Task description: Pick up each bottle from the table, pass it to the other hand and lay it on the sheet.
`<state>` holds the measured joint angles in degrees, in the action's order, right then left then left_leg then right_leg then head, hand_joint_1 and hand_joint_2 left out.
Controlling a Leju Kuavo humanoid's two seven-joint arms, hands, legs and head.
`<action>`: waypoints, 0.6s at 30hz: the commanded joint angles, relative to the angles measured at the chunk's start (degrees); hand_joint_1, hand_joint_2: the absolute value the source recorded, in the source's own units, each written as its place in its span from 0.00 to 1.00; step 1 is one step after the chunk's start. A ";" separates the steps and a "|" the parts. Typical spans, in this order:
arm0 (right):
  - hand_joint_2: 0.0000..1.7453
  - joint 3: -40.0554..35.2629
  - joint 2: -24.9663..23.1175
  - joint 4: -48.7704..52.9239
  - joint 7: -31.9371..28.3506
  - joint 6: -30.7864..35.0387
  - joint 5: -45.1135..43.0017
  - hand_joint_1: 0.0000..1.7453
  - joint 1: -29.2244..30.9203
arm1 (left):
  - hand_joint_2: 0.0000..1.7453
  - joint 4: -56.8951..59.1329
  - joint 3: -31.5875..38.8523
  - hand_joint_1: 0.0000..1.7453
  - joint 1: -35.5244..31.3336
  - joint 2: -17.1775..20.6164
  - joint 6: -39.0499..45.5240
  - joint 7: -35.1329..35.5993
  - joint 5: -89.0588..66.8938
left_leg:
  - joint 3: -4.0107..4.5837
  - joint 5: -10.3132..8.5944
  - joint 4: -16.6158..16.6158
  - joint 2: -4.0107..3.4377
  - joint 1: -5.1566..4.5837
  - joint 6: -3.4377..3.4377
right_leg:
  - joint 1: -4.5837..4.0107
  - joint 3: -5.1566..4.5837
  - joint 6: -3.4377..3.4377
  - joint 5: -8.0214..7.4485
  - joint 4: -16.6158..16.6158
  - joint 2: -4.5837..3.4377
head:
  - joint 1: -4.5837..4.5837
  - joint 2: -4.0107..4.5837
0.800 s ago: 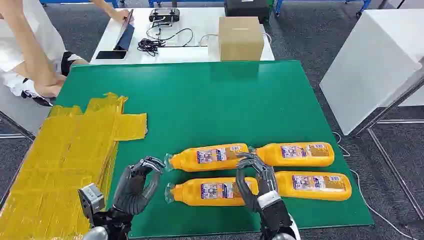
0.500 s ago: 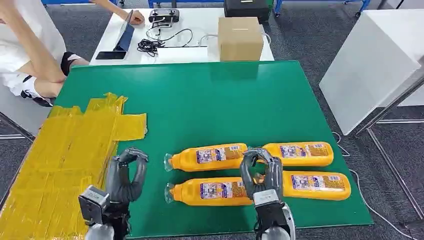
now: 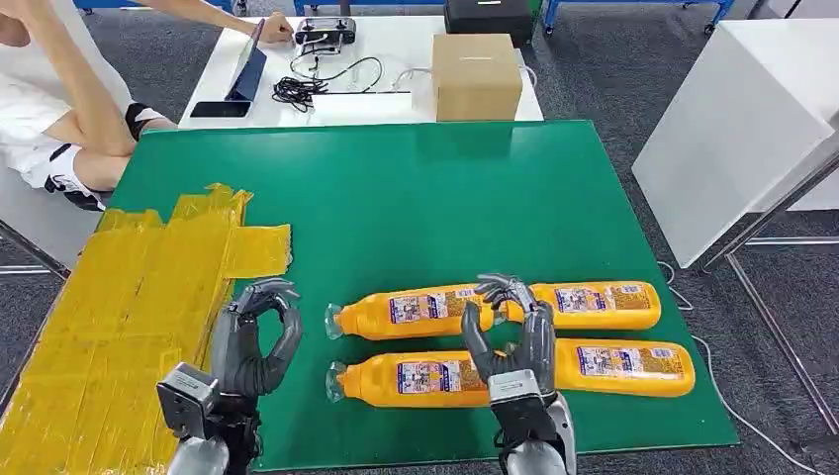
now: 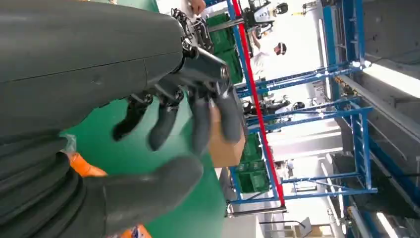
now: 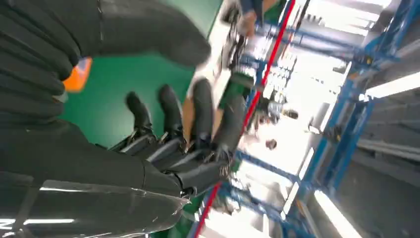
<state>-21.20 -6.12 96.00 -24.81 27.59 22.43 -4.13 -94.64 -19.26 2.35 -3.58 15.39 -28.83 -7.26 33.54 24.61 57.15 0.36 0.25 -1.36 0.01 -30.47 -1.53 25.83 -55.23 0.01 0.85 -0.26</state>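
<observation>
Green table [image 3: 396,198], four orange bottles [image 3: 411,310], wrist views add blue racking [image 4: 356,148]

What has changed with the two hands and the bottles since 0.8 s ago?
The right hand has lifted and straightened its fingers, still empty above the near-left bottle. The left hand drew slightly left toward the yellow sheet, holding nothing. All four bottles lie where they were.

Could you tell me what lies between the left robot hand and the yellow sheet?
Nothing: in the head view, only bare green mat separates the left robot hand from the yellow sheet.
</observation>
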 commanded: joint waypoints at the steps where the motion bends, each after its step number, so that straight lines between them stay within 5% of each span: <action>1: 1.00 -1.43 6.03 -4.98 12.97 1.83 20.60 0.00 9.61 | 1.00 2.91 -0.38 0.00 -3.65 -0.61 -0.49 -0.06 1.39 | -0.16 0.02 -0.03 -0.08 0.01 0.02 | -0.01 0.17 -0.04 -0.01 0.07 -0.04 | 0.02 0.00; 5: 1.00 -3.28 10.02 -13.50 25.14 -7.02 35.23 0.00 18.39 | 1.00 3.21 0.17 0.00 -5.00 -1.56 -2.26 0.20 1.46 | -0.16 -0.02 -0.04 -0.18 0.00 0.01 | 0.01 0.17 -0.05 -0.06 0.10 -0.15 | 0.00 0.00; 6: 1.00 -5.47 11.88 -18.06 27.43 -14.67 36.29 0.00 22.42 | 1.00 3.50 0.32 0.00 -5.67 -1.84 -2.84 0.47 1.56 | -0.24 -0.01 -0.06 -0.19 0.00 0.01 | 0.00 0.25 -0.07 -0.07 0.14 -0.16 | 0.00 0.00; 9: 1.00 -9.21 12.73 -28.31 27.65 -19.05 38.20 0.00 28.98 | 1.00 4.54 0.60 0.00 -7.00 -2.30 -3.71 0.83 1.75 | -0.22 -0.05 -0.05 -0.26 -0.01 -0.01 | 0.00 0.22 -0.07 -0.12 0.11 -0.23 | 0.02 0.00; 18: 1.00 -14.02 10.42 -42.21 23.80 -23.99 34.49 0.00 33.95 | 1.00 7.20 -0.22 0.00 -8.84 -2.55 -4.76 0.42 2.48 | -0.30 -0.08 -0.06 0.01 -0.02 -0.06 | 0.01 0.37 -0.06 -0.03 0.11 -0.03 | 0.02 0.00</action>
<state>-29.03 4.35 72.21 1.96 6.12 61.22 22.05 -93.35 -19.23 -2.77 -5.81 11.28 -28.33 -5.44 33.52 24.49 57.20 0.47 0.24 -1.47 0.02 -30.38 -1.58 25.77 -55.24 0.05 0.87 -0.26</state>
